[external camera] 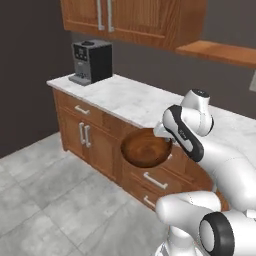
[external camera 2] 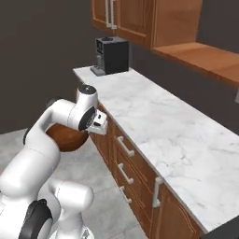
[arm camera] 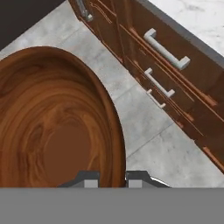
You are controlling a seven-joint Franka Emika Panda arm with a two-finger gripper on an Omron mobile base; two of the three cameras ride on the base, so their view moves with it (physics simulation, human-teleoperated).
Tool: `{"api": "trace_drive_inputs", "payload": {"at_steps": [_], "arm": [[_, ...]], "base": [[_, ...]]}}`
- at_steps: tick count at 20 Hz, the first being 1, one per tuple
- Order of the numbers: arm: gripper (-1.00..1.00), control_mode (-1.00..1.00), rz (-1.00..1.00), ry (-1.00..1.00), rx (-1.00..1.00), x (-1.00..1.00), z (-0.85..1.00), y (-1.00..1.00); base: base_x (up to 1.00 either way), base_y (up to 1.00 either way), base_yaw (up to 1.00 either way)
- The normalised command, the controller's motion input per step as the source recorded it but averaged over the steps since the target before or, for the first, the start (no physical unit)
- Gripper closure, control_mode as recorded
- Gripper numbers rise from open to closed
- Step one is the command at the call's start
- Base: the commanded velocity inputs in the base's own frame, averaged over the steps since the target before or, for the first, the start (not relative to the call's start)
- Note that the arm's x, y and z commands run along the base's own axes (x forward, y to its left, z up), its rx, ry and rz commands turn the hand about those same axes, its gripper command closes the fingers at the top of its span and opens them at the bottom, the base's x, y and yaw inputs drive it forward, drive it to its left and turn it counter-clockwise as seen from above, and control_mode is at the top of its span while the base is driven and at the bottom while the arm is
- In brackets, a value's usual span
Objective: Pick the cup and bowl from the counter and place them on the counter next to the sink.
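The dark brown wooden bowl (external camera: 145, 149) (external camera 2: 65, 137) hangs in the air in front of the cabinet drawers, off the white marble counter (external camera: 130, 100) (external camera 2: 163, 121) and a little below its top. My gripper (external camera: 161, 136) (arm camera: 112, 179) is shut on the bowl's rim. In the hand view the rim runs between the two fingertips and the glossy grained inside of the bowl (arm camera: 52, 122) spreads over the left half. The bowl is tilted. The cup and the sink are out of view.
A black coffee machine (external camera: 91, 61) (external camera 2: 111, 55) stands at the counter's far end. Wooden wall cabinets (external camera: 130, 17) hang above. Brown drawers with silver bar handles (arm camera: 166, 50) stand close beside the bowl. Grey tiled floor (external camera: 40, 195) lies below.
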Motion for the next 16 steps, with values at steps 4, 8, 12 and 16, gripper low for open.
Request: {"api": "trace_drive_inputs", "payload": {"at_steps": [4,8,12,16], "arm": [[1.00,1.00,0.00,0.00,0.00,0.00,0.00,0.00],[1.00,1.00,0.00,0.00,0.00,0.00,0.00,0.00],[1.00,1.00,0.00,0.00,0.00,0.00,0.00,0.00],[1.00,1.00,0.00,0.00,0.00,0.00,0.00,0.00]], "base": [[-0.21,-0.09,0.62],[-0.18,-0.14,0.64],[-0.18,-0.22,0.63],[-0.18,-0.23,0.63]]}}
